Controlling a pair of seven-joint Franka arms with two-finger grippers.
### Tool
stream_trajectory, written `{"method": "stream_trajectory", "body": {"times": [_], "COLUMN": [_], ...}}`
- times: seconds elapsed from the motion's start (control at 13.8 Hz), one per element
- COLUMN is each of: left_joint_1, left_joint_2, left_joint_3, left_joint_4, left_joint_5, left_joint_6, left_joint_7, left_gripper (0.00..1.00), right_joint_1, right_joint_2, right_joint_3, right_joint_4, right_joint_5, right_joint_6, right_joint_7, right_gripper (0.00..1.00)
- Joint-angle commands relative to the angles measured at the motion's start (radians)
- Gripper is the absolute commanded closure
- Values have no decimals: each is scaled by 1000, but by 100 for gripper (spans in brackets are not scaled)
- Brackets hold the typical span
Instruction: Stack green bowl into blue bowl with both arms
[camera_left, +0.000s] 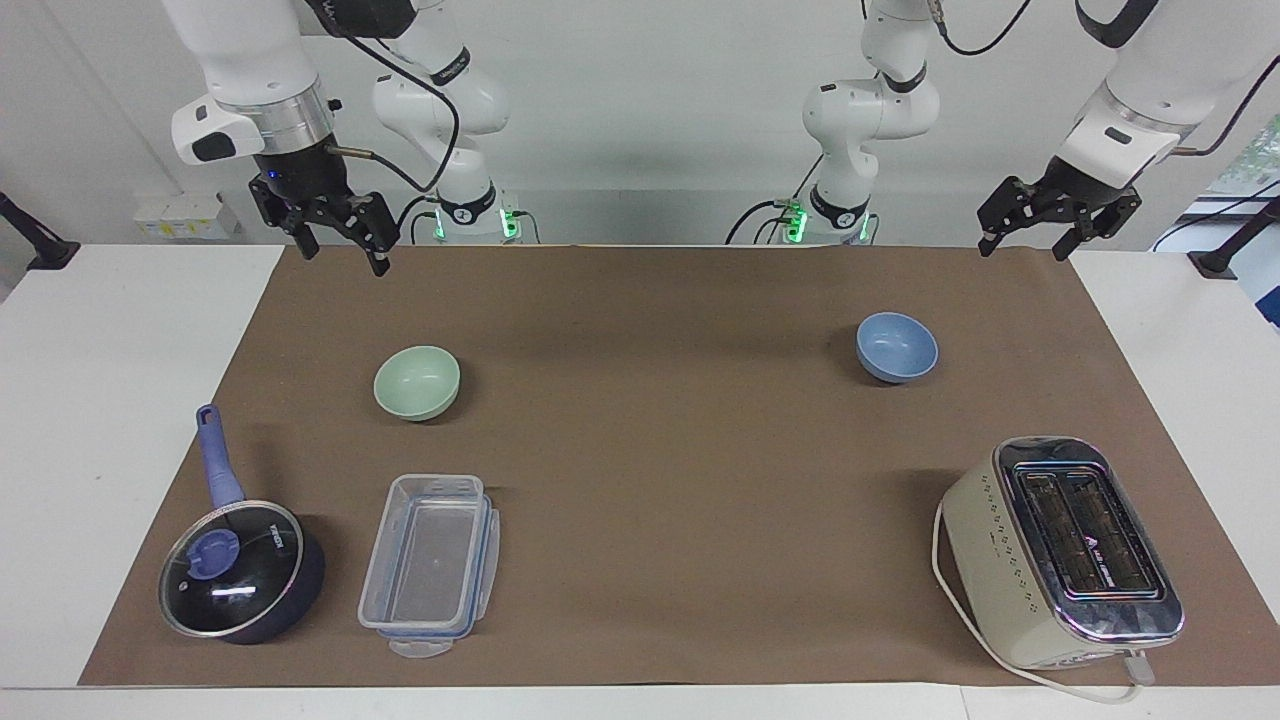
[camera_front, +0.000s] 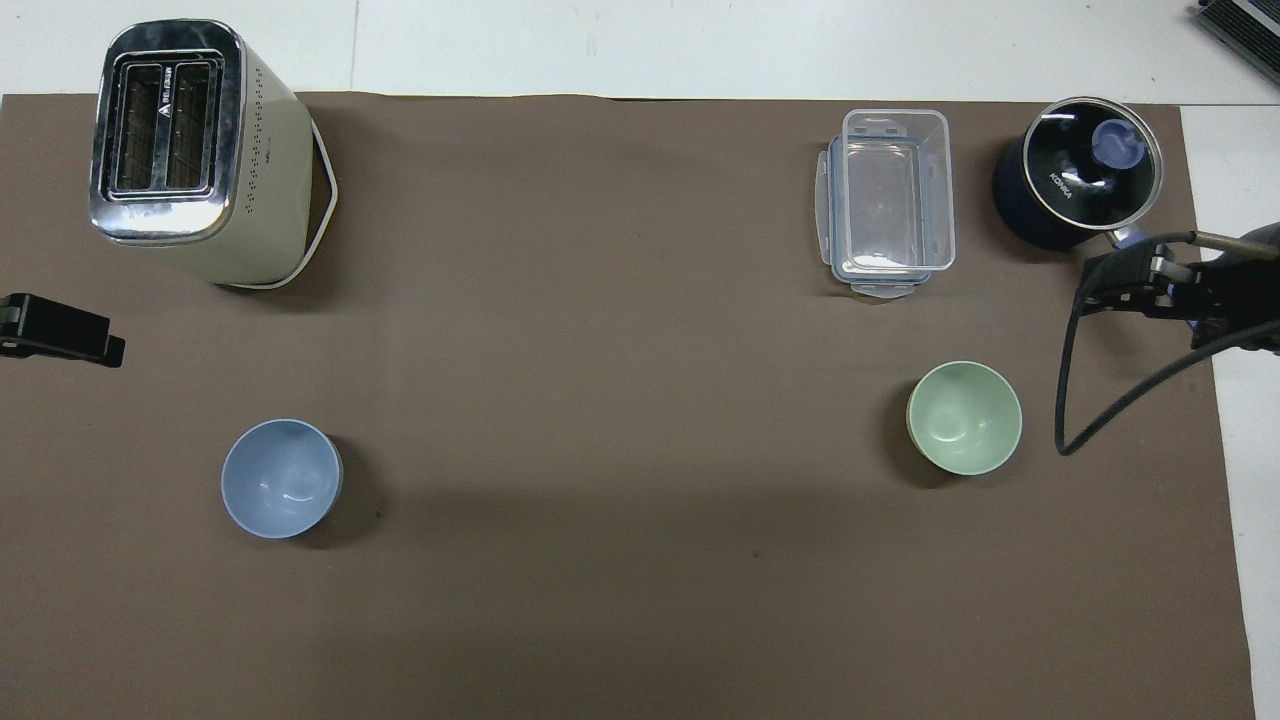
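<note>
The right pincer (camera_left: 343, 245) hangs in the air with its fingers spread wide, holding nothing. The green bowl (camera_left: 417, 382) sits on the worktop (camera_left: 640, 450) below it, a bit toward the middle. The left pincer (camera_left: 1030, 238) hangs spread and empty too. The blue bowl (camera_left: 896, 347) sits below it, also toward the middle, well apart from the green bowl.

Plain pale mint-green round bowl (camera_left: 417, 382), plain light blue round bowl (camera_left: 897, 347), dark blue glass-lidded saucepan (camera_left: 240, 570) with lilac handle, clear plastic box (camera_left: 430, 552), cream-and-chrome toaster (camera_left: 1060, 550), brown mat (camera_left: 660, 420).
</note>
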Motion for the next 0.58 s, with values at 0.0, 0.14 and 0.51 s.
{"method": "stream_trajectory", "body": {"times": [0.0,0.14,0.51], "left_joint_1": [-10,-1,7], "left_joint_2": [-37,-38,-39], "left_joint_3": [-3,-3,4], "left_joint_4": [-46,-46,-51], "left_joint_5": [15,15,13], "left_joint_6": [-8,4,6], "left_joint_7": [2,-2,8], "left_gripper": [0,0,0], "right_joint_1": [-10,-10,-10], "right_joint_2": [-3,-3,-3], "right_joint_3": [4,4,4], "right_joint_4": [-5,-3,-3], "right_joint_5": [-1,-1,-1], "right_joint_6": [-4,-4,-6], "right_joint_7": [-16,-16,-16], "right_gripper": [0,0,0]}}
